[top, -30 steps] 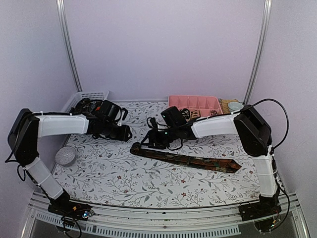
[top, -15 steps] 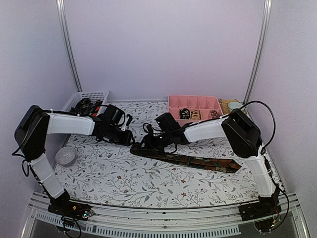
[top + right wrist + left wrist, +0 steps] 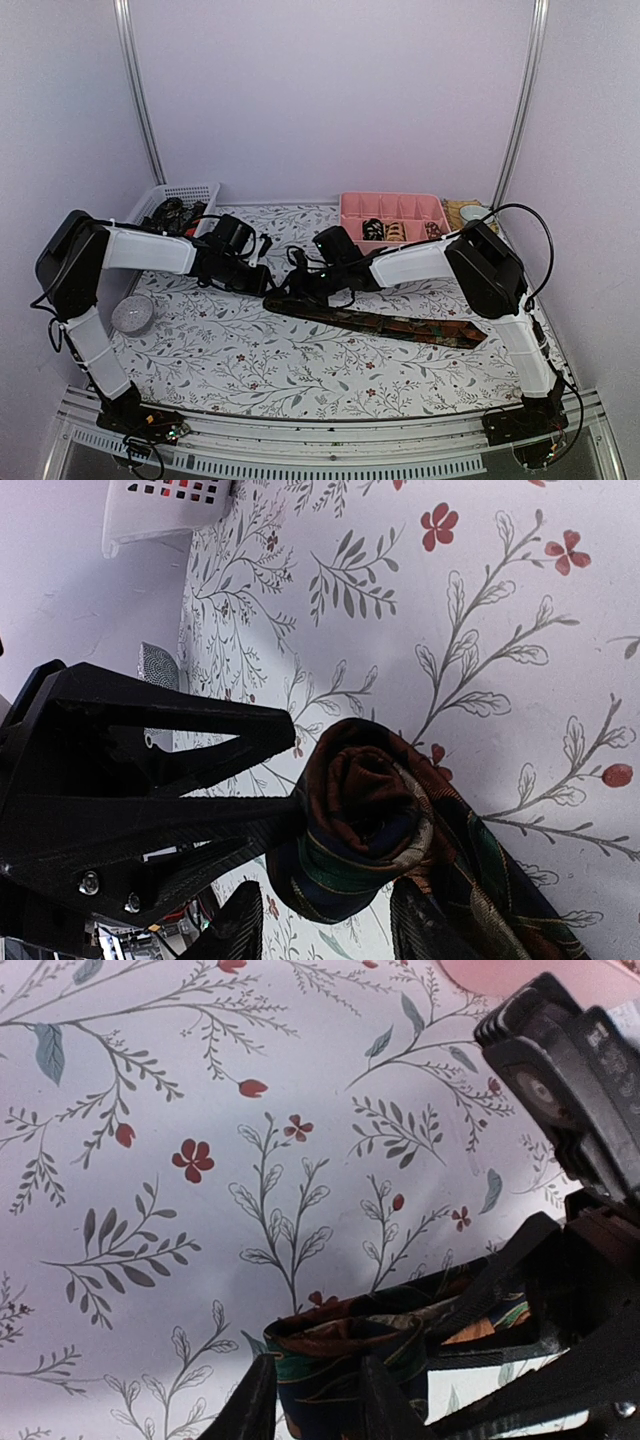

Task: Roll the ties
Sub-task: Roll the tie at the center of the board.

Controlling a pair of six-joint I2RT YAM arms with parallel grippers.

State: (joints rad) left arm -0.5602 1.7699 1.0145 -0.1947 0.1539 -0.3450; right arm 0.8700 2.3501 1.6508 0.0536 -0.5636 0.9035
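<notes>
One tie (image 3: pixel 390 324) lies stretched across the flowered table (image 3: pixel 250 355), running from the middle out to the right, with its pointed end near the right arm's upright section. Its left end is wound into a small coil (image 3: pixel 365 810) and both arms meet there. The left gripper (image 3: pixel 315 1405) comes in low from the left. Its two fingers (image 3: pixel 255 1405) stand a narrow gap apart with the dark, patterned fabric filling that gap, so it is pinching the edge of the coil. The right gripper (image 3: pixel 328 905) reaches in from the right, one finger on each side of the coil's near part and one of them over the flat strip. Whether it squeezes the fabric or merely brackets it cannot be told. At the back right sits a pink tray (image 3: pixel 390 198) with a few rolled ties (image 3: pixel 372 229) in its compartments. A white basket (image 3: pixel 190 190) stands at the back left with dark fabric inside, and a round grey object (image 3: pixel 132 314) rests near the left arm.
</notes>
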